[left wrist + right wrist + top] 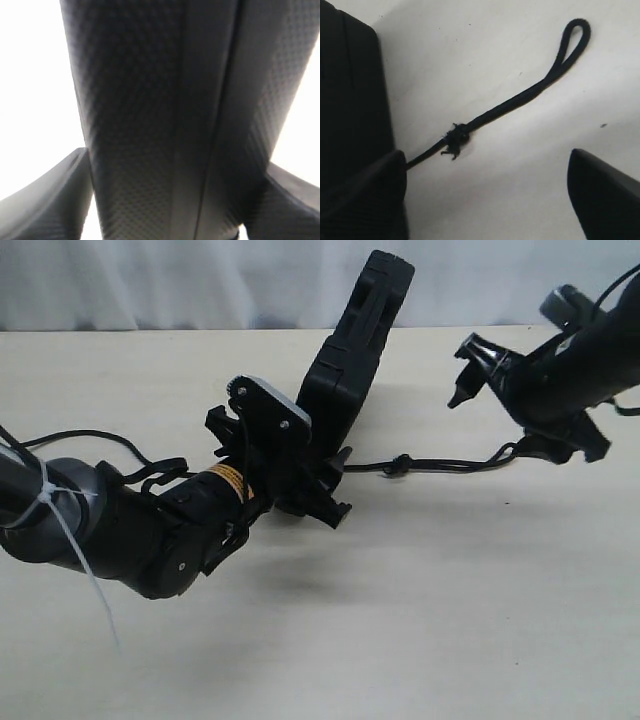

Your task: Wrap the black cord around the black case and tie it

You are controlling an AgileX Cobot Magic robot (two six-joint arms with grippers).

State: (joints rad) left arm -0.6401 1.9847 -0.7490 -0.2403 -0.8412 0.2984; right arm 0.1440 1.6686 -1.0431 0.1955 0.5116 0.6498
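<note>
The black case stands tilted up on edge at the middle of the table, its handle slot end highest. My left gripper is shut on its lower end; in the left wrist view the textured case fills the space between both fingers. From under the case the black cord runs right along the table, with a knot. My right gripper hovers open over the cord's far end. In the right wrist view the cord, knot and loop lie beyond my right gripper, which holds nothing.
A white zip tie hangs from the left arm, and that arm's black cable curves over the table behind it. The pale table ends at a white backdrop behind the case.
</note>
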